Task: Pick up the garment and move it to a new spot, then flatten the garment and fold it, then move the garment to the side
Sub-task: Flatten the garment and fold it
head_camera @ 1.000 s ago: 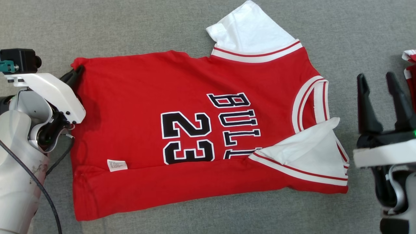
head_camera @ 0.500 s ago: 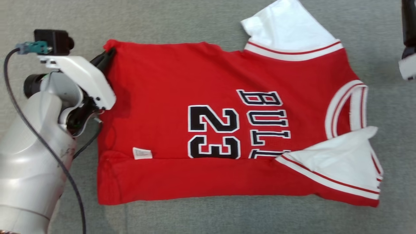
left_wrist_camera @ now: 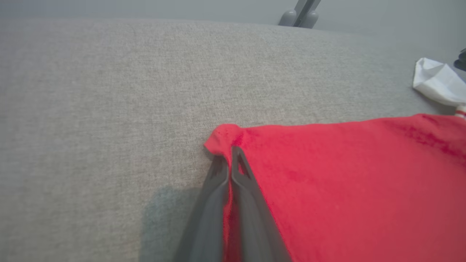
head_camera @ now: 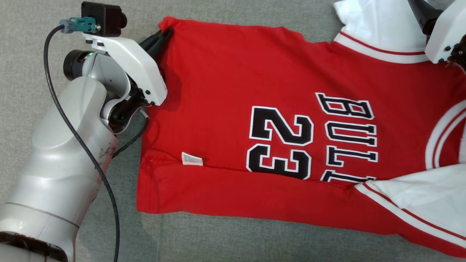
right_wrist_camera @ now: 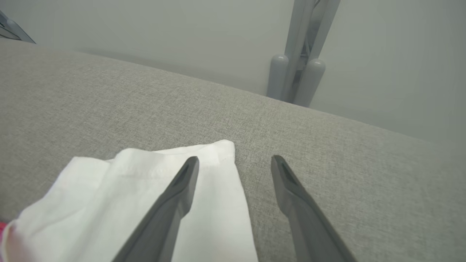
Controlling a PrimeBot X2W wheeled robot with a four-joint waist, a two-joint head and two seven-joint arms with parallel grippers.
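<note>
Left gripper (left_wrist_camera: pixel 226 160) is pressed together on the far hem corner of the red shirt (head_camera: pixel 233 91), with a small nub of cloth bunched just past its tips, exactly the pinch it had 1 second ago. The real change is on the other side. The right gripper (right_wrist_camera: pixel 235 159) was waiting off the cloth beside the collar end 1 second ago. Now it is up at the far white sleeve (head_camera: pixel 378 25), its 2 fingers spread, 1 above the sleeve's edge and the other above the bare gray tabletop (head_camera: pixel 255 240). Whether either finger touches yet, I cannot tell. The head camera has also swung, so the shirt's shift across that view is not a move of the shirt.

The shirt lies flat on the table, print side up, hem toward the robot's left and collar toward its right. Its near long edge is already turned over, with a small white label (head_camera: pixel 192 159) showing and the near sleeve (head_camera: pixel 429 193) laid across the front.

My reading is that the flattening is done and the 2nd lengthwise fold is being set up, with 1 end held and the other about to be taken. Closing on the sleeve alone may lift only the sleeve, so a grip nearer the red shoulder seems safer.
</note>
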